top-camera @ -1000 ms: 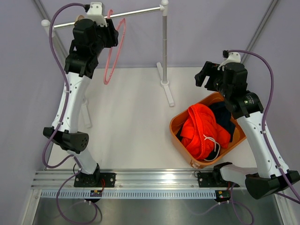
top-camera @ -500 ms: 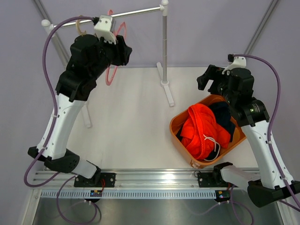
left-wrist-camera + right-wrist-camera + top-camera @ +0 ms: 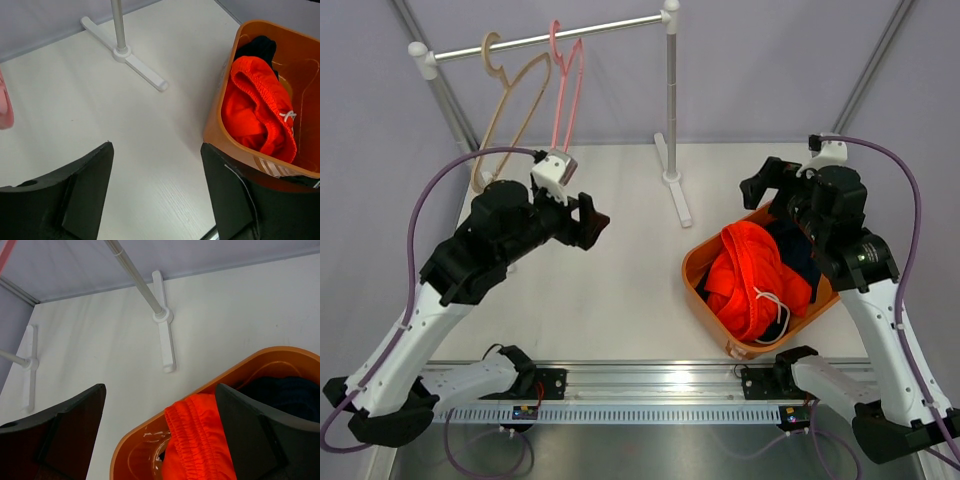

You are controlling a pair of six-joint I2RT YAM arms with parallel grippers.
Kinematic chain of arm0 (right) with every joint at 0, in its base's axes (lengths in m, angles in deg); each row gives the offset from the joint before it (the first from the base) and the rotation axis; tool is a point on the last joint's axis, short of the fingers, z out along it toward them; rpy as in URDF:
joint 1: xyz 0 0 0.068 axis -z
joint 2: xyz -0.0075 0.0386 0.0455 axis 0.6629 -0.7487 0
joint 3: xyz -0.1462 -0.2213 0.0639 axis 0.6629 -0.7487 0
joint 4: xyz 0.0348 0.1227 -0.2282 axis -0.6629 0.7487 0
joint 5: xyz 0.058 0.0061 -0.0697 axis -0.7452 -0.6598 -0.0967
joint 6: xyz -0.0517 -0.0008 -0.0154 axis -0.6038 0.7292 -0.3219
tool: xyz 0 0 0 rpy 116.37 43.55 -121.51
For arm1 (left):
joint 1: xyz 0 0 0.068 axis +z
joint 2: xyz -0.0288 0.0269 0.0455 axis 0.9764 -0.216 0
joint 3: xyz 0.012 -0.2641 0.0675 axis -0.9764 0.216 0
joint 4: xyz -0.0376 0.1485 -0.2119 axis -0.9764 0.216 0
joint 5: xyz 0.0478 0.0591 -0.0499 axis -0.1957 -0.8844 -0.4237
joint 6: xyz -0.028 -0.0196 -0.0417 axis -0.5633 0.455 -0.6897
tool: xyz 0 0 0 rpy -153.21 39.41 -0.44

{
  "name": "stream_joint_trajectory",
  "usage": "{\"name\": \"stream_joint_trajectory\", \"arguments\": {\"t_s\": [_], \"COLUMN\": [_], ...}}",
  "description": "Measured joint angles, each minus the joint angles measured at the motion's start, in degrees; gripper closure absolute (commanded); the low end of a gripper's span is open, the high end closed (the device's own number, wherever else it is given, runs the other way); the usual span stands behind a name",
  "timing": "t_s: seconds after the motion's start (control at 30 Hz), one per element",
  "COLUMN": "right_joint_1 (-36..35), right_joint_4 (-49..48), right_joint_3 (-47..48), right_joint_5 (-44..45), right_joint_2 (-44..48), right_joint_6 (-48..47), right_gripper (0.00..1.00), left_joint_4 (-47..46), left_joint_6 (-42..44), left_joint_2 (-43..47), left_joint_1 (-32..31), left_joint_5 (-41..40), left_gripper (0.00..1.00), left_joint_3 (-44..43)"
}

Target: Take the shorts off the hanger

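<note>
Spanning the whole scene, a smooth, matte white worktop (image 3: 620, 290) is seen, and a thin metal rail (image 3: 610, 27) on white posts is stood along its far side. A glossy orange plastic basket (image 3: 692, 262) with rounded corners is set at the right. The shorts are heaped limply inside it: the bright orange pair (image 3: 750, 275), with a gathered elastic waistband, is crumpled over most of the basket, and the dark navy pair (image 3: 798, 245) is tucked against the far right wall. A beige wire-shaped hanger (image 3: 505, 110) and a pink one (image 3: 565, 80) are hung side by side on the rail, well apart from the basket. A white drawstring (image 3: 772, 300) is looped across the orange fabric. The left arm is stretched high over the worktop, its pincer (image 3: 592, 222) aimed toward the basket, released and holding nothing. The right arm is raised and bent, its pincer (image 3: 765, 185) held above the basket's far rim, likewise spread and unloaded.
</note>
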Motion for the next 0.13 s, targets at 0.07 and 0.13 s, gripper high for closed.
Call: {"name": "stream_joint_trajectory", "arguments": {"t_s": [0.07,0.13], "right_joint_1": [0.02,0.02], "right_joint_4": [-0.22,-0.28], "right_joint_3": [-1.7,-2.89], "right_joint_5": [-0.35,-0.68], "right_joint_2": [0.68,0.87], "right_joint_6": [0.02,0.02], "right_gripper": [0.01,0.0], "left_joint_4": [-0.02,-0.11], "left_joint_6": [0.07,0.28], "left_joint_2": [1.86,3.23], "left_joint_1": [-0.02,-0.02], "left_joint_5": [0.17,0.33], "left_gripper": [0.24,0.23], "left_joint_3": [1.9,3.23]}}
